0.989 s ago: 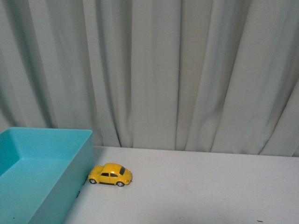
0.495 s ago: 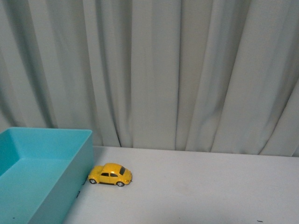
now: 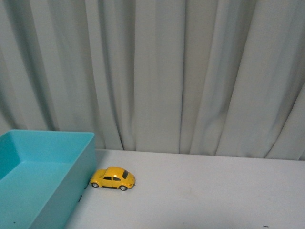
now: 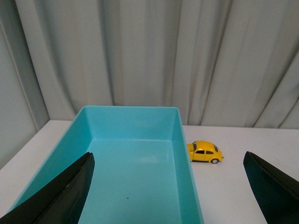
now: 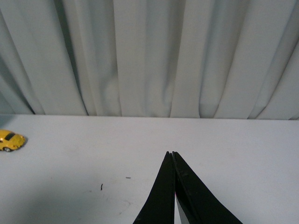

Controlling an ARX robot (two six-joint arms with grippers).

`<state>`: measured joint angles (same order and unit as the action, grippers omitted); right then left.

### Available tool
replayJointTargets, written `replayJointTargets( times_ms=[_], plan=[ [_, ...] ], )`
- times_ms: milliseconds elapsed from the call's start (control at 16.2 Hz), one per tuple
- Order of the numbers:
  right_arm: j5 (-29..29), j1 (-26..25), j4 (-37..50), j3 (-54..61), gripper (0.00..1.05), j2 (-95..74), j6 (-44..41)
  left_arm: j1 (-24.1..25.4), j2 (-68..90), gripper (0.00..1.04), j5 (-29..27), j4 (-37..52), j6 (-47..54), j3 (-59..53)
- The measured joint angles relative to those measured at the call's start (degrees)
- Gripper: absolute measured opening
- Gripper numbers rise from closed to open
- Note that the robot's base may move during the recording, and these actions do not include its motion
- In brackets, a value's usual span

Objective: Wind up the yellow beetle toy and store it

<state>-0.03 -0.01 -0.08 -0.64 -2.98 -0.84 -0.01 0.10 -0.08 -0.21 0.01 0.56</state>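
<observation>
The yellow beetle toy [image 3: 113, 178] stands on its wheels on the white table, its nose touching or almost touching the outer wall of a turquoise bin [image 3: 71, 183]. In the left wrist view the yellow beetle toy [image 4: 204, 151] sits just beyond the bin's wall [image 4: 183, 154]. My left gripper [image 4: 168, 161] is open, its black fingers [image 4: 65, 191] spread wide above the bin's near end, well back from the car. My right gripper [image 5: 171, 154] is shut with nothing in it, far from the yellow beetle toy [image 5: 11, 140]. Neither arm shows in the front view.
The turquoise bin holds nothing but a dark speck. A grey-white pleated curtain [image 3: 190, 76] hangs right behind the table's far edge. Small dark specks [image 5: 101, 186] lie on the white tabletop [image 3: 214, 191].
</observation>
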Motion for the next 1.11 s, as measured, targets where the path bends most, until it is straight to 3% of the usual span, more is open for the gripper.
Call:
replayJointTargets(
  times_ms=[309,618,865,989,1113],
  plan=[
    [0.07,0.0,-0.13,0.02,0.02,2.8,-0.02,0.0,0.0,0.98,0.02,0.02,0.0,0.0],
    [0.04,0.0,-0.11,0.02,0.58,2.8,0.0,0.0,0.0,0.98,0.04,0.02,0.0,0.0],
    [0.07,0.0,-0.13,0.02,0.98,2.8,0.0,0.0,0.0,0.98,0.04,0.02,-0.02,0.0],
    [0.07,0.0,-0.11,0.02,0.97,2.8,0.0,0.0,0.0,0.98,0.04,0.02,0.0,0.0],
    [0.02,0.0,-0.17,0.02,0.98,2.78,0.02,-10.75,26.99,0.98,-30.23,-35.63,-24.46,16.26]
  ],
)
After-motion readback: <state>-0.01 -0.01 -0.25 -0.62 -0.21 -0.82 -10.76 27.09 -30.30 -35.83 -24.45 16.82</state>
